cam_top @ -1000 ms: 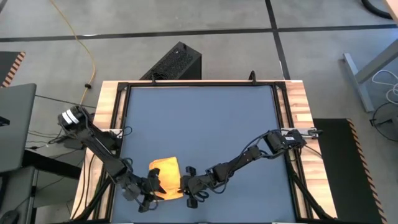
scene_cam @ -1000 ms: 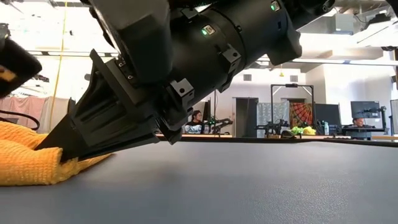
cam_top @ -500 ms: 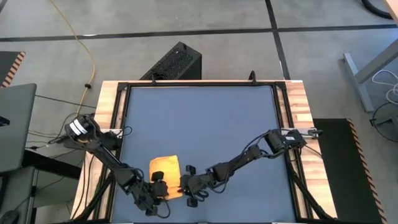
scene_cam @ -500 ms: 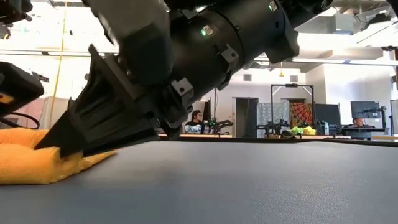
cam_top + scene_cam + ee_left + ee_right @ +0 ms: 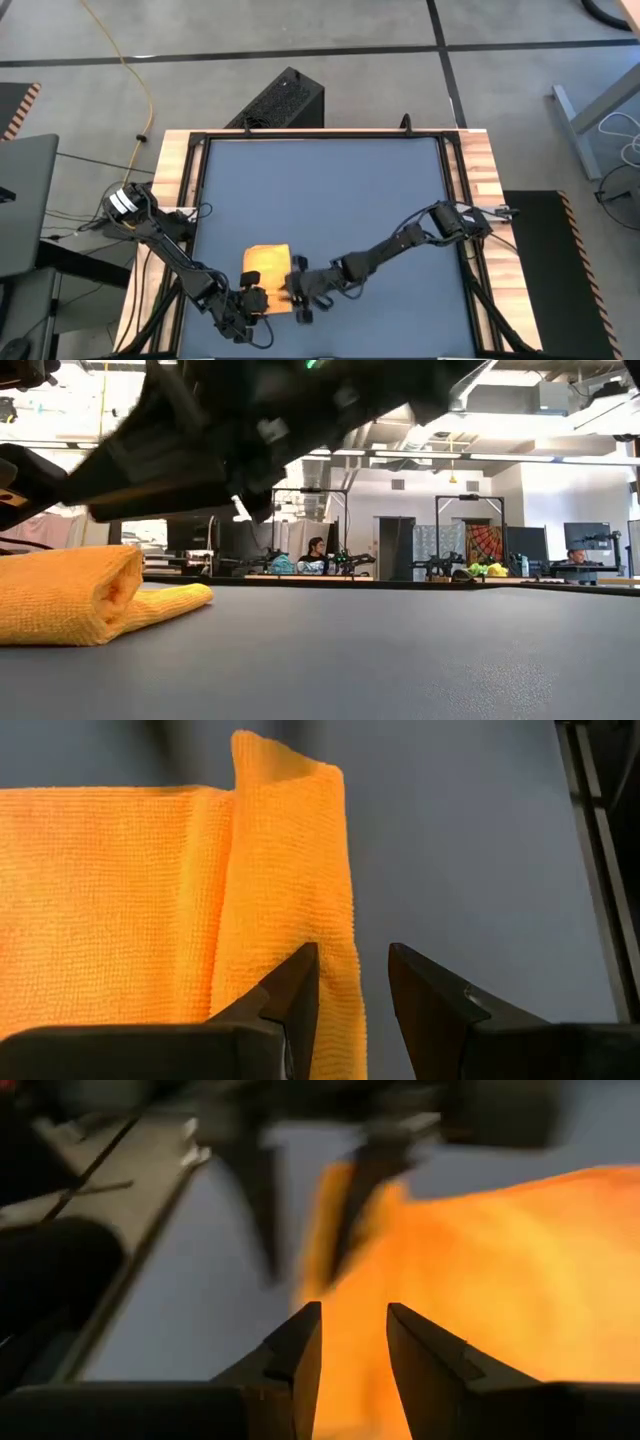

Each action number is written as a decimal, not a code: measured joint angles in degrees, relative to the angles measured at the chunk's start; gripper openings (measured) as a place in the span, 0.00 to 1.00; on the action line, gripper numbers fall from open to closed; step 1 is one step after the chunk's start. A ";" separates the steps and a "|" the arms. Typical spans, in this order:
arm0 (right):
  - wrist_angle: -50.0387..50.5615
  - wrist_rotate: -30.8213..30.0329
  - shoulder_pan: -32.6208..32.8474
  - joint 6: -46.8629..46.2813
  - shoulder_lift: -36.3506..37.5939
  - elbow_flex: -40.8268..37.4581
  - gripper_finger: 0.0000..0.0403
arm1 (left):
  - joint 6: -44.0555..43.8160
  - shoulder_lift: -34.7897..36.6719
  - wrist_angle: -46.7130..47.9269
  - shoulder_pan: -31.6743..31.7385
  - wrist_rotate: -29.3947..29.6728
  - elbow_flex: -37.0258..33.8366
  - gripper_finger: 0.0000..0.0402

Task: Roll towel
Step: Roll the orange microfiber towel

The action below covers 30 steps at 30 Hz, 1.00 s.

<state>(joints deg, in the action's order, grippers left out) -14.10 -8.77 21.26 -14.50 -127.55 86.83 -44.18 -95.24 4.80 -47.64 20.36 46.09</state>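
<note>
Right hand [image 5: 296, 297] low over the counter [image 5: 330, 190] at about 6 o'clock, fingers [image 5: 295, 1355] parted with a clear gap between them, nothing clamped, poised just off the towel's 3 o'clock edge. Left hand [image 5: 256, 303] close in from the 7 o'clock corner, at the towel's near edge, fingers [image 5: 292, 1000] likewise apart with a narrow gap, one tip overlapping the orange fabric in the left wrist view; whether touching or just above, impossible to tell.

Towel [image 5: 266, 264], bright yellow-orange, lying on the dark grey counter surface between centre and the 7 o'clock corner. Folded over on itself: seen at counter height as a thick, rounded fold [image 5: 100, 595] with a thin flap trailing flat beside it [image 5: 185, 596]. Seen past the left fingers as a broad flat sheet with a raised doubled strip [image 5: 290, 860] running along one side. Blurred orange mass filling much of the right wrist view [image 5: 480, 1290].

Both dark arms stretched in from the counter's wooden side rails [image 5: 478, 165], left from 9 o'clock, right from 3 o'clock, meeting at the towel. Black box [image 5: 280, 100] on the floor beyond the 12 o'clock edge; yellow cable [image 5: 140, 75] trailing across the floor at 11 o'clock. People seated at desks [image 5: 318, 552] far back in the room.
</note>
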 joint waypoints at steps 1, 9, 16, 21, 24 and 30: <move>-0.43 -0.17 -0.98 -0.23 -0.11 0.02 0.34 | 0.00 0.00 0.12 0.00 0.04 0.00 0.28; 0.55 -0.96 -5.86 -1.95 -0.24 0.02 0.16 | 0.24 0.04 1.02 -0.02 1.03 0.00 0.28; -0.79 -2.10 -6.43 -4.51 -5.54 0.04 0.05 | 0.62 4.40 2.96 -1.34 5.85 0.00 0.28; -3.07 -2.99 -5.89 -6.50 -7.66 0.20 0.05 | -0.02 5.19 4.05 -3.31 8.98 -0.59 0.28; -1.91 -6.68 -4.80 -6.69 -7.63 0.24 0.03 | -1.80 4.15 3.04 -3.41 8.71 -1.63 0.28; -1.09 -9.82 -3.65 -7.08 -6.79 0.11 0.04 | -3.72 4.04 3.60 -3.36 9.32 -3.47 0.28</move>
<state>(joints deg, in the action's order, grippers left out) -15.19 -18.59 17.61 -21.58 -134.34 86.94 -47.90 -91.20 8.40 -51.00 29.68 42.61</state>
